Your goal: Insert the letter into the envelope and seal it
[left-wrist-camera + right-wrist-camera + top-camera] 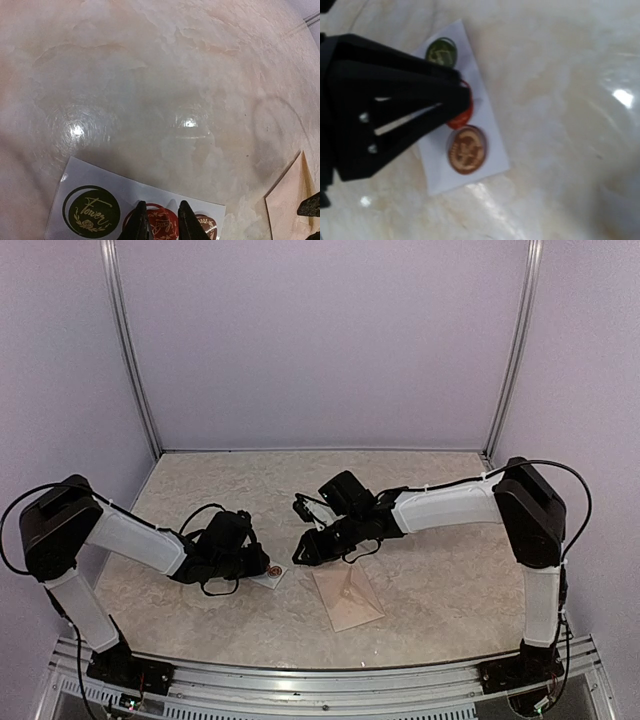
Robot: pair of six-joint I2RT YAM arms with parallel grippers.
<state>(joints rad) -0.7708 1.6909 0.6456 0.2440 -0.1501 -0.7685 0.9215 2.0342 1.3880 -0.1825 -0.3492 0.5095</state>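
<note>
Tips of left hand close on red sticker (459,120).

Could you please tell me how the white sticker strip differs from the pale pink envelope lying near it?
The white rectangular paper strip is plain white; the small pale pink paper envelope is pinkish cream. The strip carries three round coloured stickers, while the envelope shows only faint fold seams. The left gripper hovers over the strip, jaws slightly apart, whereas nothing holds the envelope. Both lie flat on the marbled table.
</note>
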